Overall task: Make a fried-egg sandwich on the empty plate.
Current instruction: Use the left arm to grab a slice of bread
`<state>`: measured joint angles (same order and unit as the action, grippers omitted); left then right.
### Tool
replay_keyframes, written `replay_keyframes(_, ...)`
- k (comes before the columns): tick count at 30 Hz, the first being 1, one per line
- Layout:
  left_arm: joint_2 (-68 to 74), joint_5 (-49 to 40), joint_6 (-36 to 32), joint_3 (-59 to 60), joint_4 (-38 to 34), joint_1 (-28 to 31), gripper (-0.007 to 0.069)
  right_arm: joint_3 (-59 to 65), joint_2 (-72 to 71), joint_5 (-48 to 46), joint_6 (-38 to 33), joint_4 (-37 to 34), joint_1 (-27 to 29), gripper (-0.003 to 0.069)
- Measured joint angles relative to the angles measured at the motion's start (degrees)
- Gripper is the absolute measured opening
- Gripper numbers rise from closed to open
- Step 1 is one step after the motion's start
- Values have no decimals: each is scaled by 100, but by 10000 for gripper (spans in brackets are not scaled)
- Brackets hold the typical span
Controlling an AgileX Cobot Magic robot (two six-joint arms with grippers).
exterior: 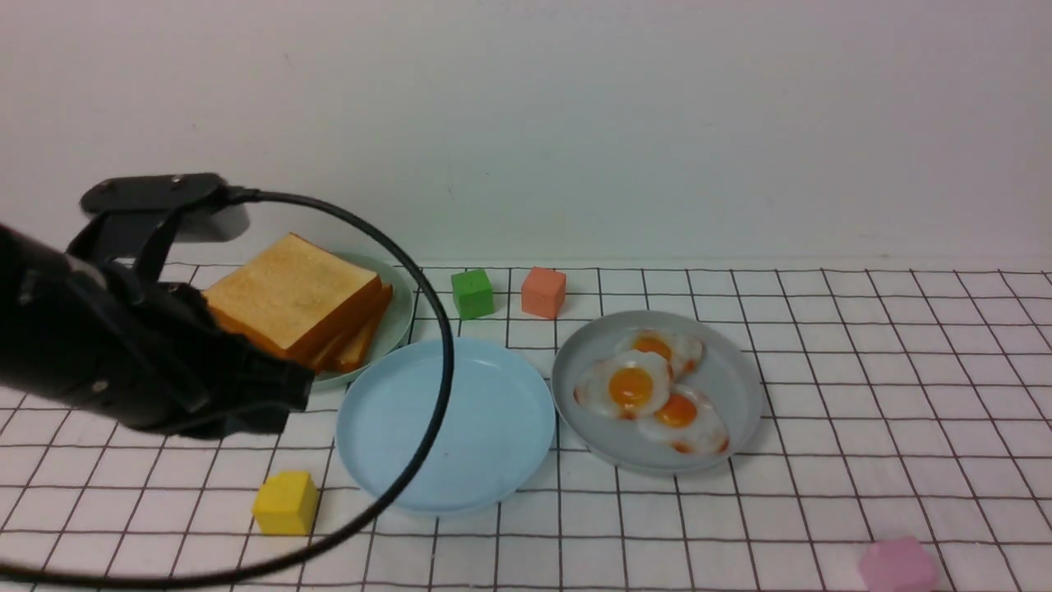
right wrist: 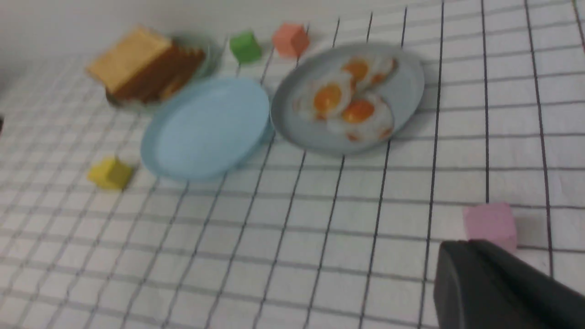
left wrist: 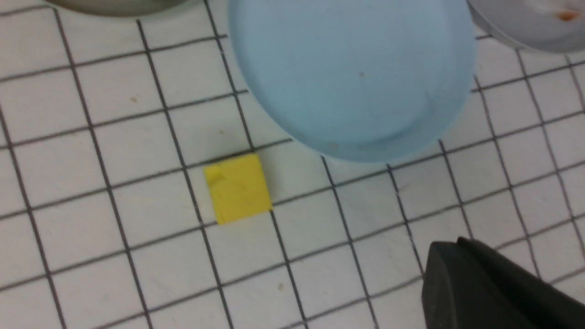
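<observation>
Sky-blue and bare, the empty plate [exterior: 493,427] lay on the counter [exterior: 863,460] with nothing stacked on it yet. The toast stack [exterior: 292,296] sat just left of it and the fried eggs [exterior: 649,390] just right, so every step remained. The left gripper [left wrist: 457,260] and right gripper [right wrist: 461,265] were both closed, seemingly holding nothing.

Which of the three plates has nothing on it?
The sky-blue plate in the middle. The pale green plate holds toast; the grey plate holds three fried eggs.
</observation>
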<state>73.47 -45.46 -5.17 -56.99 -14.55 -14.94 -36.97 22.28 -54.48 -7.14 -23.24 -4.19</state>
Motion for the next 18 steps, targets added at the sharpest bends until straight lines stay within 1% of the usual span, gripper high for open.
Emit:
replay_keyframes(1, 297, 108, 0, -176, 147, 0, -13, -228, 226, -309, -115, 37, -100, -8)
replay_keyframes(2, 297, 108, 0, -201, 147, 0, -13, -269, 268, -348, -150, 49, -123, -10)
replay_keyframes(3, 582, 198, 0, -381, 296, 0, -13, -514, 535, -554, -230, 90, -311, -10)
replay_keyframes(5, 1048, 337, 0, -675, 474, 0, -13, -798, 881, -610, -320, 166, -673, -9)
replay_keyframes(8, 1599, 524, -7, -1094, 786, 0, -13, -932, 1133, -541, -456, 209, -1044, -6)
replay_keyframes(12, 2220, 631, -7, -1585, 1246, 0, -13, -952, 1250, -470, -500, 260, -1264, -3)
replay_keyframes(13, 2569, 658, -7, -1851, 1549, 0, -8, -952, 1266, -431, -500, 304, -1305, -3)
replay_keyframes(14, 2607, 660, -7, -1879, 1584, 0, -4, -952, 1266, -425, -500, 303, -1305, -3)
replay_keyframes(15, 2882, 665, 8, -2107, 1837, 11, 23, -952, 1266, -375, -500, 312, -1313, -1)
replay_keyframes(18, 3284, 665, 129, -2523, 2139, 68, 130, -957, 1266, -325, -501, 331, -1313, -1)
